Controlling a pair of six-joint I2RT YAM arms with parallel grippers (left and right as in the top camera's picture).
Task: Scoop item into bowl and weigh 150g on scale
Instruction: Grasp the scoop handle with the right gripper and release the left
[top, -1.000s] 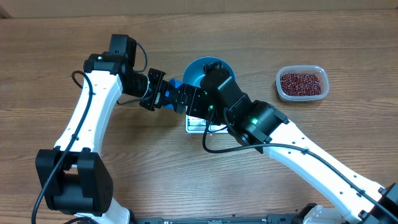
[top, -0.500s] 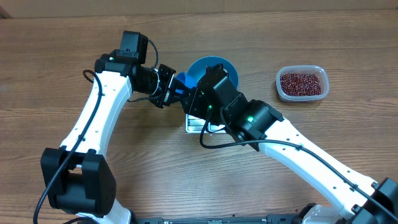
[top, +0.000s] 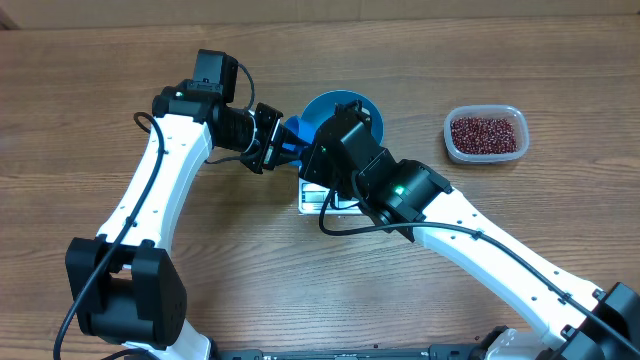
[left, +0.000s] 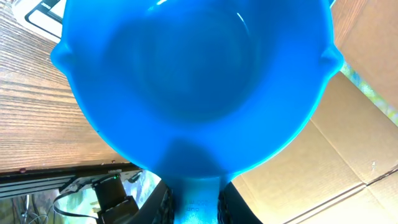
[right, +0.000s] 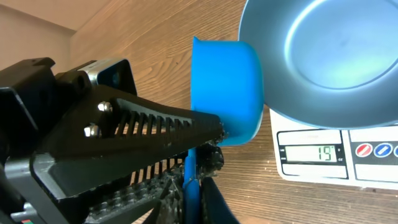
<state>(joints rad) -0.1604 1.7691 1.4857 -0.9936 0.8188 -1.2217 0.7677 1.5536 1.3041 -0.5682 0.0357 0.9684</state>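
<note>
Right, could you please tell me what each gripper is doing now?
Left gripper: closed on the handle of the blue scoop.
Right gripper: closed, seemingly on that handle too.

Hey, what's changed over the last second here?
The left gripper, holding the scoop, swung in toward the bowl. The right gripper shifted left and closed, apparently on the scoop's handle. The bowl shifted slightly right; the scale and bean tub stayed put.
</note>
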